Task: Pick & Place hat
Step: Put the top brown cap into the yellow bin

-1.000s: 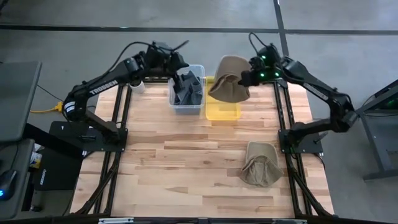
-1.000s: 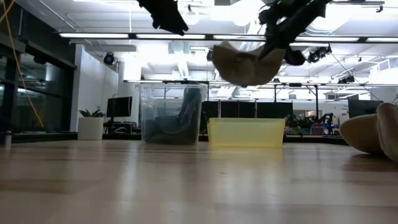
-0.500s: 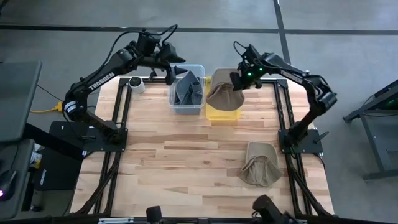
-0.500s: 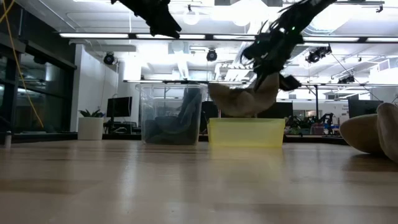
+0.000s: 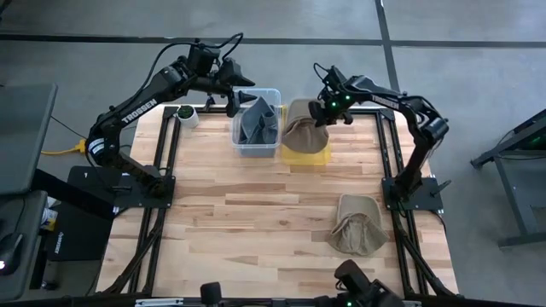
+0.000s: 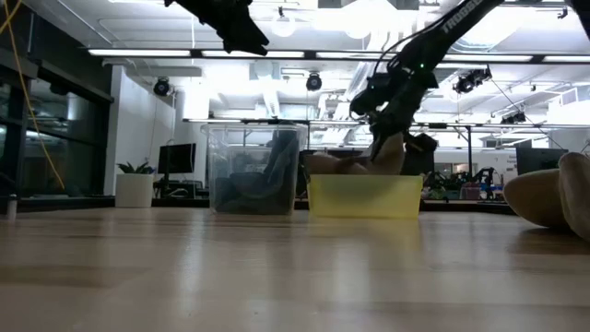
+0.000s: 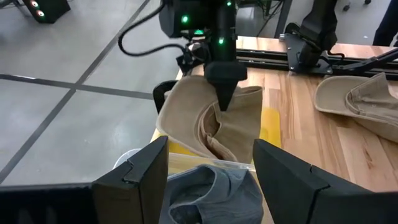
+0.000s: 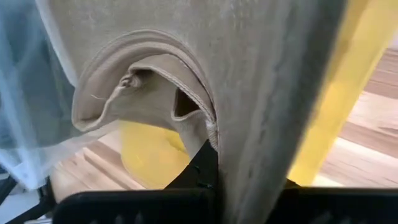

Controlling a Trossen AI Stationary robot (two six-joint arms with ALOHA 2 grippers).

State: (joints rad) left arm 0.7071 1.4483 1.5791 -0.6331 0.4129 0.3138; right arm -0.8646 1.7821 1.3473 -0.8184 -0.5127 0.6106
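From above, the right gripper [image 5: 321,109] sits over the far edge of the table [image 5: 256,213], its fingers pinching a tan hat [image 5: 303,126] that droops into the yellow bin [image 5: 309,153]. Just beside that bin stands a clear bin [image 5: 256,147] holding a grey hat [image 5: 256,124]. The left gripper [image 5: 235,95] hangs above the far left corner of the clear bin, carrying nothing. A second tan hat [image 5: 358,223] lies on the near right part of the table, well apart from the bins. A small white cup [image 5: 185,114] stands at the far left corner.

From table height, the right gripper [image 6: 387,124] reaches down over the yellow bin [image 6: 366,196], and the tan hat [image 6: 355,164] shows just above its rim. The clear bin [image 6: 256,171] stands to its left with the grey hat [image 6: 244,189] inside. The left gripper [image 6: 241,32] is high above the clear bin. The second tan hat [image 6: 553,195] shows at the right edge.

In the left wrist view, the left arm's own fingers [image 7: 140,174] are spread wide with nothing between them. Beyond them the right gripper [image 7: 225,93] points down, pressed shut on a fold of the tan hat [image 7: 208,121] above the yellow bin [image 7: 270,127].

In the right wrist view, the tan hat [image 8: 249,81] fills most of the picture, its fabric caught between the dark fingers [image 8: 202,168], with the yellow bin [image 8: 149,152] behind.
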